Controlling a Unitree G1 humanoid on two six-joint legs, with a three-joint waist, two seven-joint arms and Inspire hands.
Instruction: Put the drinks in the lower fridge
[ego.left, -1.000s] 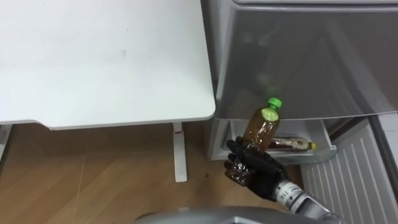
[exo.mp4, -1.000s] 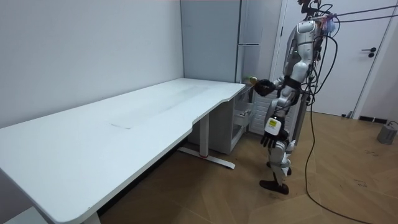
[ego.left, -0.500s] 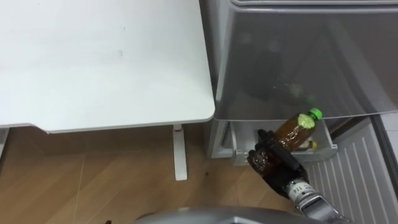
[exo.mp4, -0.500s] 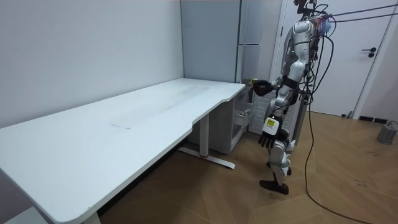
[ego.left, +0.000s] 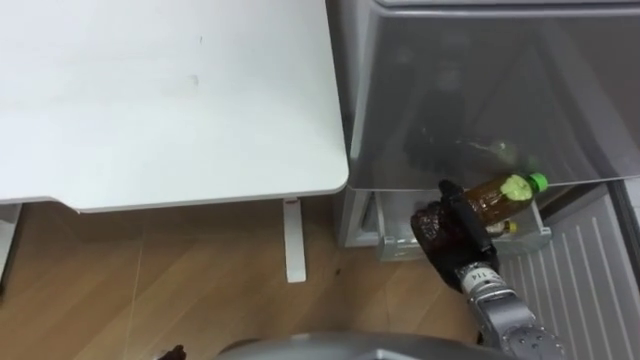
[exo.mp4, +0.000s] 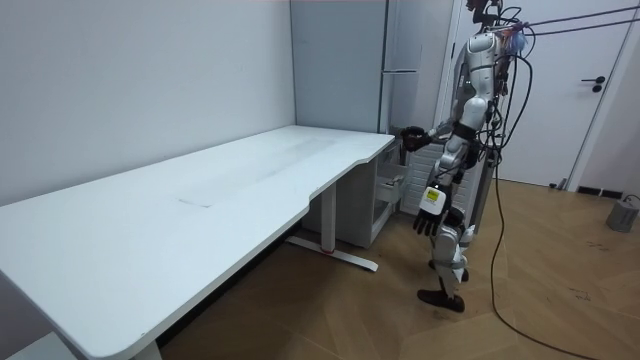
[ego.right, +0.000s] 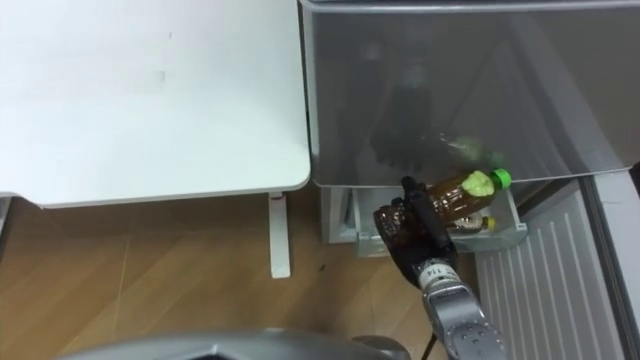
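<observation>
- Two bottles: one bottle in hand (ego.left: 497, 194) and one lying bottle (ego.left: 507, 228), both at the lower right of the eye views.
- The bottle in hand holds amber-brown liquid and has a green cap. It is tilted nearly flat, cap pointing to the right.
- The right hand (ego.left: 445, 224) has its dark fingers wrapped round this bottle's lower half and holds it over the open drawer, just under the fridge's grey front.
- One fridge (ego.left: 480, 90) fills the upper right; its glossy front mirrors the hand and bottle faintly.
- One white drawer (ego.left: 528, 241) stands pulled out at the fridge's foot. The lying bottle rests inside it on its side, mostly hidden behind the hand and the held bottle.
- One white ribbed fridge door (ego.left: 585, 275) stands open at the lower right corner.
- One white table (ego.left: 160, 90) covers the upper left, its edge just beside the fridge, above a wooden floor (ego.left: 150, 280).
- The left hand (exo.mp4: 427, 224) hangs by the thigh in the room view, fingers loose and holding nothing.
- Any print on the bottles is too small to read.
</observation>
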